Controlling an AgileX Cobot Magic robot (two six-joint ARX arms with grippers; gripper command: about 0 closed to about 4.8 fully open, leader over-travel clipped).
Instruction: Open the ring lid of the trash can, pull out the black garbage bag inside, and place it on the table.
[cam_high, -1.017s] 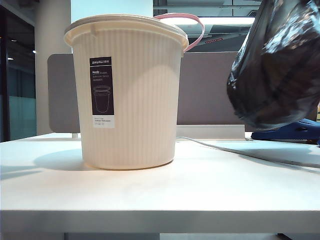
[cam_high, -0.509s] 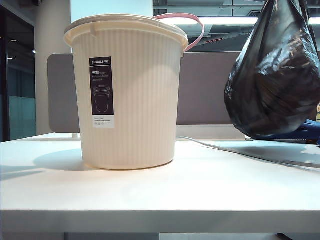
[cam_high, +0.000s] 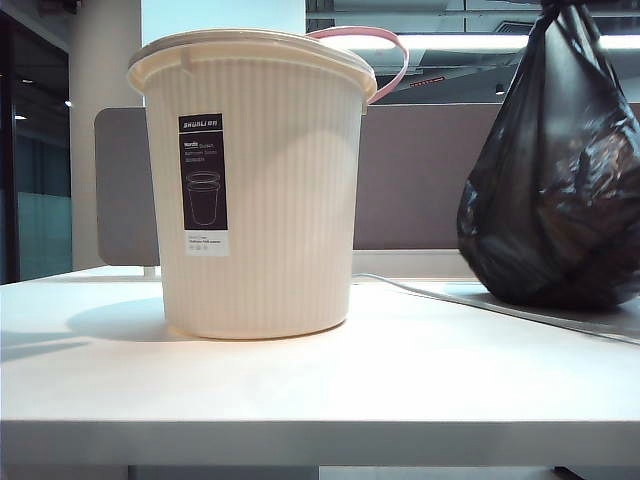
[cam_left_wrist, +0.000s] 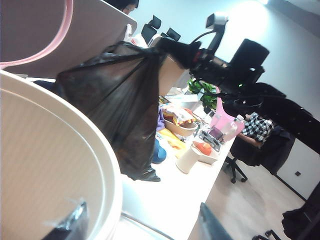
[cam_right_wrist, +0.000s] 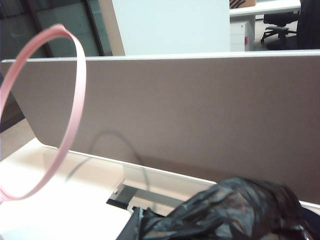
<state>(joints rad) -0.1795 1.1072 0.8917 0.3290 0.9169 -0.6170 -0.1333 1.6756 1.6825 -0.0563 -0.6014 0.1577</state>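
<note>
The black garbage bag (cam_high: 556, 190) hangs by its gathered neck from the right gripper (cam_left_wrist: 192, 54), whose jaws are pinched fully shut on the twisted plastic; the bulk of the bag sags straight below that pincer, its underside at or just off the table (cam_high: 300, 390) in the exterior view (contact cannot be told for sure). Thin, glossy and crinkled, the bag looks soft and slippery, and it will slump and spread once let go; judging by how tautly it hangs, the load inside has some weight, so the bunched neck is the sensible place to hold, since a pinch on the slack side wall could tear or slide. The left gripper (cam_left_wrist: 140, 227) sits at the mouth of the trash can (cam_high: 255, 190), only dark edges of its fingers showing beside the cream rim, and it appears open with nothing between them. The pink handle (cam_high: 385, 55) stands up behind the can, well apart from the right pincer and off to its side. The tabletop is wide, flat and white, with free room beneath the bag; beyond it stands a grey partition panel (cam_right_wrist: 200, 110), in an office with cluttered desks and chairs.
</note>
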